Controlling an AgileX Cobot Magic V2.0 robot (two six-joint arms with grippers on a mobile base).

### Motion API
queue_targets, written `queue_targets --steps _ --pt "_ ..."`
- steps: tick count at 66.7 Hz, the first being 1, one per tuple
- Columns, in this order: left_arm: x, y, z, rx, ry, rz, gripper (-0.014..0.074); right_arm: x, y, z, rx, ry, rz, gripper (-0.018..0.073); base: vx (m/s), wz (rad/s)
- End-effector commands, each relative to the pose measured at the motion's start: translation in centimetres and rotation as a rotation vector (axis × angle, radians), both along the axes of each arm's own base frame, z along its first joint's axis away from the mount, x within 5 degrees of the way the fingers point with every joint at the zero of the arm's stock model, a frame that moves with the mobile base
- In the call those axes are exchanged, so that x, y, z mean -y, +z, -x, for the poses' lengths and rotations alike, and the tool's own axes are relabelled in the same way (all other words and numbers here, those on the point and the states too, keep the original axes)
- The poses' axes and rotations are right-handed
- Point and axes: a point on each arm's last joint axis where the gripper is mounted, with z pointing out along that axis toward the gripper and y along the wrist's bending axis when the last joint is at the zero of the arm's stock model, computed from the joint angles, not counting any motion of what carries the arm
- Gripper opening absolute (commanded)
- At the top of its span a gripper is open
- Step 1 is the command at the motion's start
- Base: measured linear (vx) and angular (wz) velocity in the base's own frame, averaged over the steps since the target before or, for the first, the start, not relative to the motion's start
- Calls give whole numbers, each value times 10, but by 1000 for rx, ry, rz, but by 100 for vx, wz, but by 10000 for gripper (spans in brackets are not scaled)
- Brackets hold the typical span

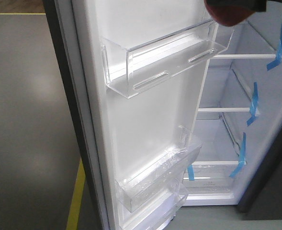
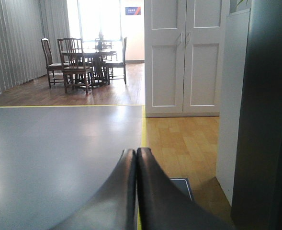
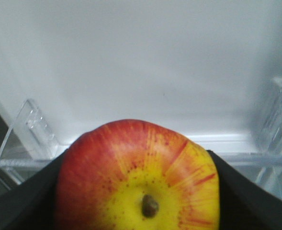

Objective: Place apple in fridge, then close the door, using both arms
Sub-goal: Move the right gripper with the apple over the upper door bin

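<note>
Chairs (image 2: 76, 64), white cabinet (image 2: 186, 57), yellow line (image 1: 76, 196)

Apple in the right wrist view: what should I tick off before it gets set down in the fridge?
1. Grip on apple: ok; the right gripper has black fingers on both sides of it.
2. Open door: ok; its white inner side faces the front camera.
3. Room in fridge: ok; the visible shelves are bare.
4. Apple over a shelf rather than the clear door bin: no; it sits at the frame's top edge near the bin's end.
5. Spare left gripper for the door: ok; shut, empty, pointing into the room.
</note>
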Motion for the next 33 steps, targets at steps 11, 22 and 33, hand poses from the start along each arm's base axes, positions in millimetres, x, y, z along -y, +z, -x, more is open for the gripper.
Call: queue_targets --steps 11,22,33 --pt "1 13 3 109 -10 -1 -6 -7 24 -39 95 3 -104 162 0 0" --pt "1 13 3 109 -10 -1 -6 -10 17 -67 82 4 -115 173 0 0" --pt "1 13 3 109 -10 -1 -6 -13 3 -87 45 2 -118 194 0 0"
